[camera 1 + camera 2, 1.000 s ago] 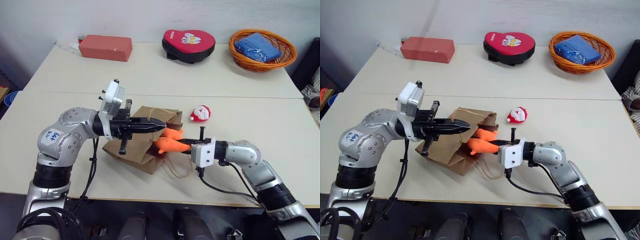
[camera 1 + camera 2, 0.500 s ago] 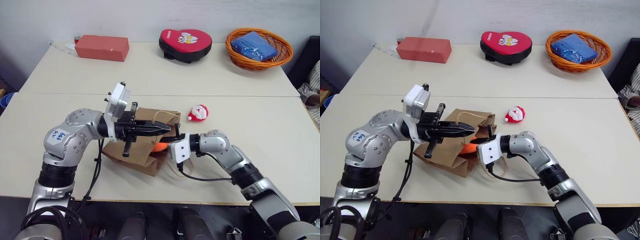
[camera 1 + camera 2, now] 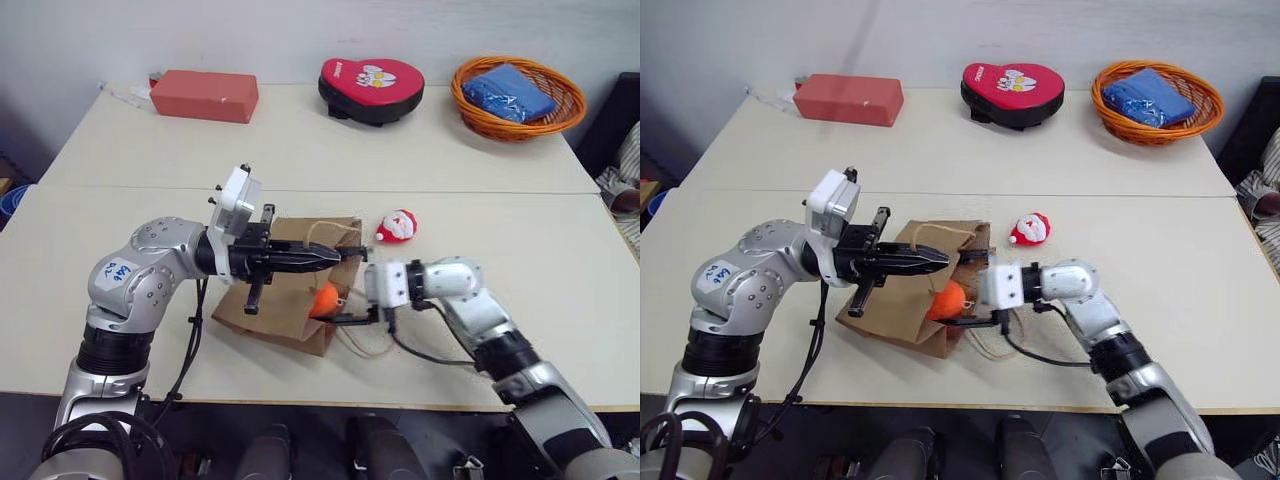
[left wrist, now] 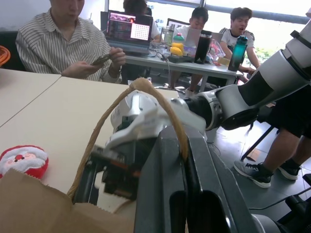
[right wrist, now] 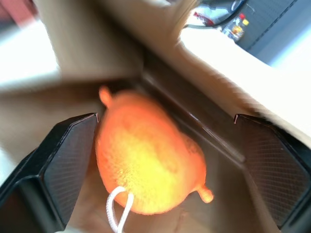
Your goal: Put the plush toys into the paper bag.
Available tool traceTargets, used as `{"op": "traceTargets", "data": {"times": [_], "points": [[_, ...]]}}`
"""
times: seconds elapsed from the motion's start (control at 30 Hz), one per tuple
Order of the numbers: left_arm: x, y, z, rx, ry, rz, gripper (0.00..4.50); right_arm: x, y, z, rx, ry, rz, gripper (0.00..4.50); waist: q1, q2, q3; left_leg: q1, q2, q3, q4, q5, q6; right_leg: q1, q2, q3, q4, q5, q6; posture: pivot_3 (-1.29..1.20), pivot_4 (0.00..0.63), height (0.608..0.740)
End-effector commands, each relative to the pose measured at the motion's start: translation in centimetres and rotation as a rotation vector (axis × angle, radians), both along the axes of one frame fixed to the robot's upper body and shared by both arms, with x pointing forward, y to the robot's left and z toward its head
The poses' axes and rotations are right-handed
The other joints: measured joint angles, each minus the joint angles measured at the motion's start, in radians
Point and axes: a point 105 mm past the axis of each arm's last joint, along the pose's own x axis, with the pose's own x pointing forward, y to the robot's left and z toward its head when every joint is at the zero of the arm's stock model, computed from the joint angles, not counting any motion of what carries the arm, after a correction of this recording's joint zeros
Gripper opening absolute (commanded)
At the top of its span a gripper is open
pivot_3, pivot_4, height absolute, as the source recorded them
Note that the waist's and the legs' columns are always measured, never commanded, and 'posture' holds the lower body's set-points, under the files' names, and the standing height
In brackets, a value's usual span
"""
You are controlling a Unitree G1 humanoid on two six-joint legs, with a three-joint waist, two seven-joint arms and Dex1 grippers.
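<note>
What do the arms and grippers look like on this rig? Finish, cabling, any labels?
Both arms are silver-grey metal with rounded joints and black ribbed bands. Each wrist carries a white boxy camera block. The left gripper and right gripper have black fingers, textured on the inside. Black cables loop below each arm. A white handwritten sticker marks the left arm.

The brown kraft paper bag [image 3: 285, 290] mouth is being crowded by the right claw [image 3: 345, 288] and bright orange plush blob [image 3: 325, 299]; bare tabletop [image 3: 540, 230] is lying open rightward.

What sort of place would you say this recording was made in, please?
Probably a shared office or lab: people sit at a desk with a laptop and drink bottles, beside the robot's pale worktable.
</note>
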Motion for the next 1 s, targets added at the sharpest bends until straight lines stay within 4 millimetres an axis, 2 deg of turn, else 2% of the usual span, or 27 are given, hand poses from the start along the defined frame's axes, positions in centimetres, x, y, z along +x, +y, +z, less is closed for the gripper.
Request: {"op": "traceTargets", "data": {"times": [0.03, 0.1, 0.17, 0.2, 0.23, 0.33, 0.53, 0.6, 0.7, 0.83, 1.0], "points": [[-0.1, 0.3, 0.4, -0.008, -0.032, 0.007, 0.0, 0.0, -3.6, 2.0, 0.062, 0.128, -0.073, 4.44, 0.004, 0.0, 0.0, 0.0, 0.0, 0.0, 0.0, 0.0, 0.0, 0.0, 0.0, 0.0, 0.0, 0.0, 0.0, 0.0, 0.15, 0.74], [-0.1, 0.4, 0.3, -0.007, -0.036, 0.011, 0.0, 0.3, -6.5, 2.8, 0.115, 0.185, -0.182, 4.44, 0.016, 0.0, 0.0, 0.0, 0.0, 0.0, 0.0, 0.0, 0.0, 0.0, 0.0, 0.0, 0.0, 0.0, 0.0, 0.0, 0.15, 0.74], [-0.1, 0.4, 0.3, -0.006, -0.038, 0.013, 0.0, 0.2, -7.7, 3.1, 0.142, 0.228, -0.236, 4.44, 0.019, 0.0, 0.0, 0.0, 0.0, 0.0, -0.001, 0.0, 0.0, 0.0, 0.0, 0.0, -0.001, 0.0, 0.0, 0.0, 0.15, 0.74], [-0.1, 0.5, 0.3, -0.007, -0.039, 0.014, 0.0, 0.3, -8.5, 3.4, 0.159, 0.172, -0.276, 4.44, 0.019, 0.0, 0.0, -0.001, 0.0, 0.0, -0.001, 0.0, 0.0, 0.0, 0.0, 0.0, -0.001, 0.0, 0.0, 0.0, 0.15, 0.74], [-0.1, 0.5, 0.4, -0.013, -0.044, 0.019, 0.0, 0.5, -10.6, 3.6, 0.203, 0.101, -0.377, 4.44, 0.018, 0.0, 0.0, -0.001, 0.0, 0.0, -0.001, 0.0, 0.0, 0.0, 0.0, 0.0, -0.001, 0.0, 0.0, 0.0, 0.15, 0.74], [0.0, 0.6, 0.5, -0.02, -0.048, 0.027, 0.0, -0.5, -16.7, 1.2, 0.193, 0.057, -0.66, 4.44, 0.032, 0.0, 0.0, -0.001, 0.0, -0.001, -0.002, 0.0, 0.0, 0.0, 0.0, -0.001, -0.002, 0.0, 0.0, 0.0, 0.15, 0.74], [0.1, 0.7, 0.5, -0.019, -0.052, 0.035, 0.0, -4.3, -24.8, -3.1, 0.19, 0.029, -1.09, 4.44, 0.04, 0.0, 0.0, -0.001, 0.0, 0.001, -0.001, -0.001, 0.001, 0.0, 0.0, 0.001, -0.002, 0.0, 0.0, 0.0, 0.15, 0.74], [0.1, 0.7, 0.5, -0.019, -0.053, 0.038, 0.0, -5.1, -25.6, -4.0, 0.181, 0.026, -1.145, 4.44, 0.038, 0.0, 0.0, -0.001, 0.0, 0.001, -0.001, -0.001, 0.001, 0.0, 0.001, 0.001, -0.001, 0.0, 0.0, 0.0, 0.15, 0.74], [0.2, 0.7, 0.5, -0.018, -0.053, 0.039, 0.0, -5.0, -25.3, -4.1, 0.168, 0.012, -1.135, 4.44, 0.016, 0.0, 0.0, 0.002, 0.0, 0.003, -0.002, -0.001, 0.001, 0.002, 0.001, 0.003, 0.0, 0.0, 0.0, 0.0, 0.15, 0.74], [0.2, 0.6, 0.5, -0.015, -0.056, 0.042, 0.0, -2.2, -23.1, -3.3, 0.108, -0.044, -1.012, 4.44, -0.008, 0.0, 0.0, 0.004, 0.0, 0.004, -0.002, 0.0, 0.001, 0.002, 0.002, 0.004, 0.002, 0.0, 0.0, 0.0, 0.15, 0.74], [0.2, 0.6, 0.4, -0.014, -0.057, 0.051, 0.0, 2.5, -20.2, -1.7, -0.019, -0.105, -0.912, 4.44, -0.007, 0.001, 0.001, 0.004, 0.001, 0.004, -0.002, 0.0, 0.0, 0.001, 0.002, 0.004, 0.003, 0.0, 0.0, 0.0, 0.15, 0.74]]}}
